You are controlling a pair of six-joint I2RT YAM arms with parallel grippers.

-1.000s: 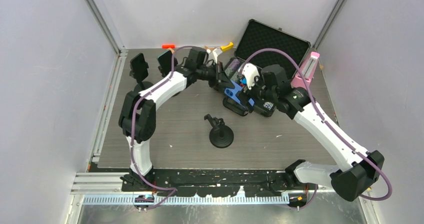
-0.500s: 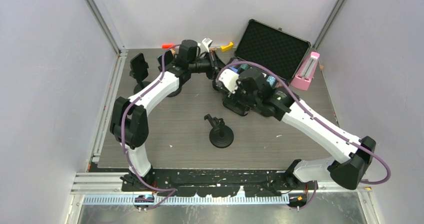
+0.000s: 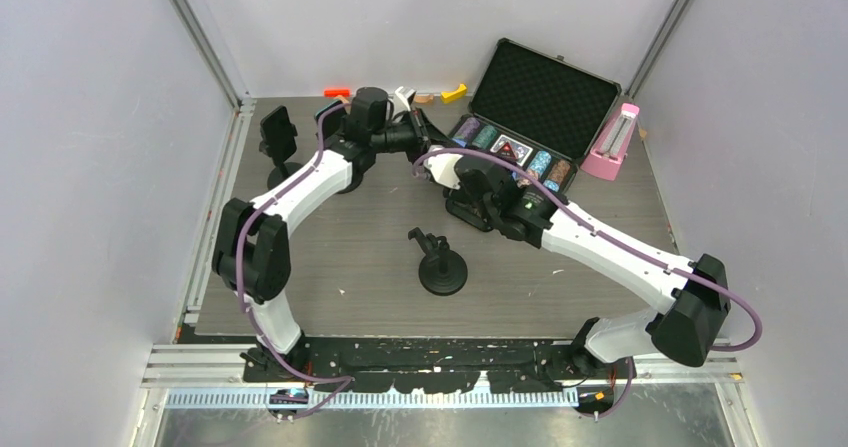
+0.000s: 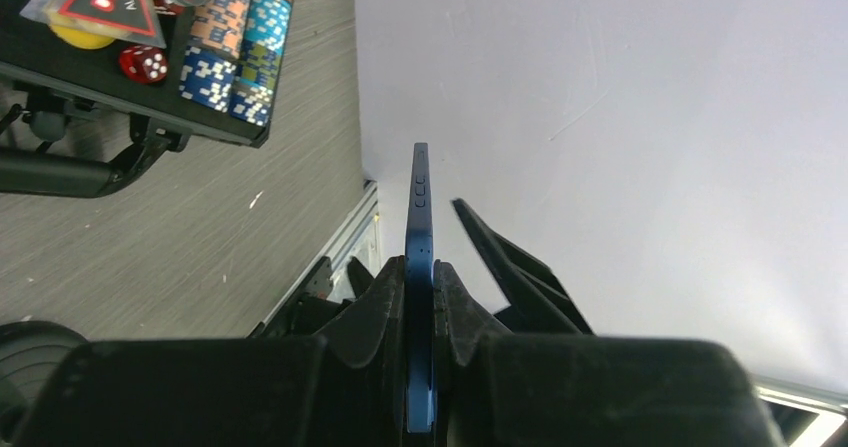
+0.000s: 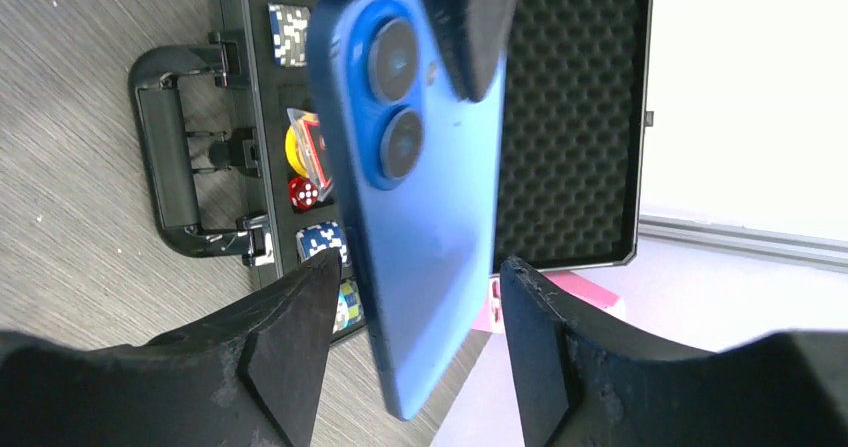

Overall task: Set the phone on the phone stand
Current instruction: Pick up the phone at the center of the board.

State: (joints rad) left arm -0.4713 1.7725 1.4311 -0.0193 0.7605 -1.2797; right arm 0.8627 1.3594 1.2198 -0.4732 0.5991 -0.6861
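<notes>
Over grey table (image 3: 330, 267), blue phone (image 5: 420, 197), long axis from left claw (image 4: 420, 265) tight on it toward right claw (image 5: 418, 262), apart.

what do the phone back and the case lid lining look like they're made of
Phone back: smooth blue glass or glossy plastic, judging by its even sheen; the look does not settle which. Case lid lining: matte black foam, shown by its egg-crate dimple pattern.

Lab test cell — grey panels (image 3: 90, 167), aluminium rails (image 3: 200, 37)
</notes>
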